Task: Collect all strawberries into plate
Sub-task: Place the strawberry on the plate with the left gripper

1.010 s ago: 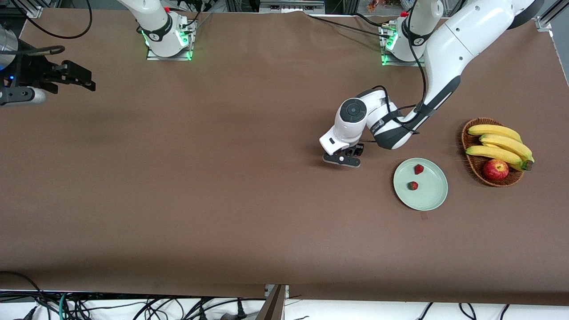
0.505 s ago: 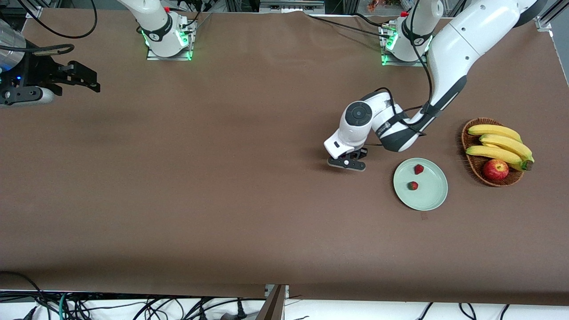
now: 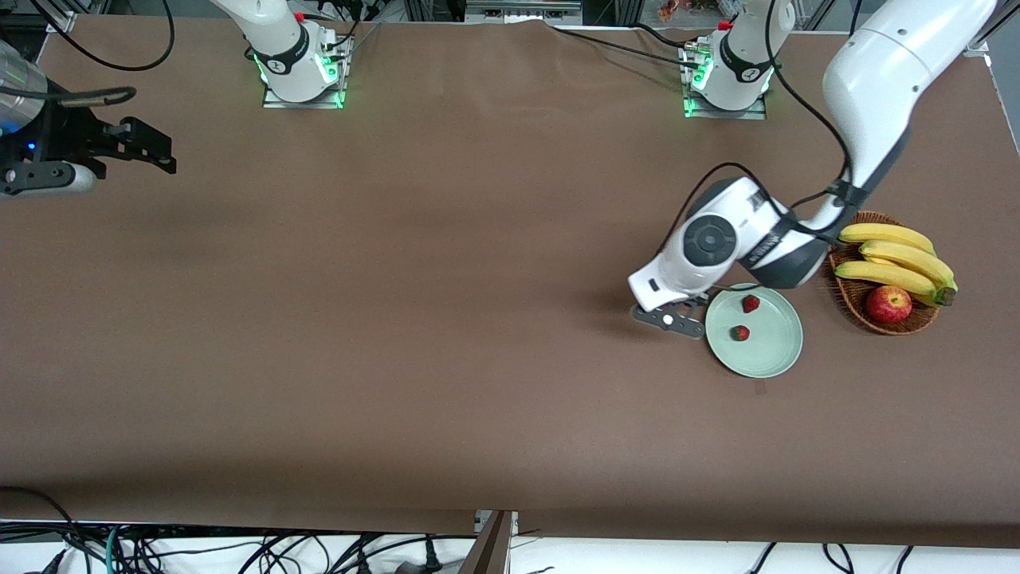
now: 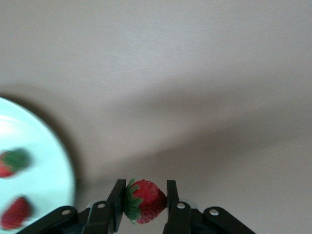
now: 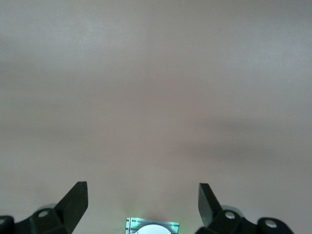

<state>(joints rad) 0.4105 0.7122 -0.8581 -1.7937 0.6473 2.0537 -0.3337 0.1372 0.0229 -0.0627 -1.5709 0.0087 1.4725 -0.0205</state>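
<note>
The pale mint-green plate (image 3: 769, 347) lies near the left arm's end of the table, with two strawberries (image 3: 751, 303) (image 3: 741, 332) on it. My left gripper (image 3: 673, 317) hangs just beside the plate's rim, toward the right arm's end. In the left wrist view my left gripper (image 4: 144, 201) is shut on a third strawberry (image 4: 145, 201), red with a green top, and the plate (image 4: 46, 170) with its two berries (image 4: 13, 161) (image 4: 15, 212) shows at the edge. My right gripper (image 3: 147, 147) is open and empty over the table's right-arm end, its fingers (image 5: 75, 200) wide apart.
A brown wicker basket (image 3: 849, 291) with bananas (image 3: 896, 255) and a red apple (image 3: 888, 304) stands beside the plate, toward the left arm's end. Brown cloth covers the table. The arm bases (image 3: 303, 68) (image 3: 725, 76) stand along the table's edge farthest from the front camera.
My left gripper has moved with the strawberry toward the plate, from well short of it to just beside its rim. The right gripper has barely shifted.
</note>
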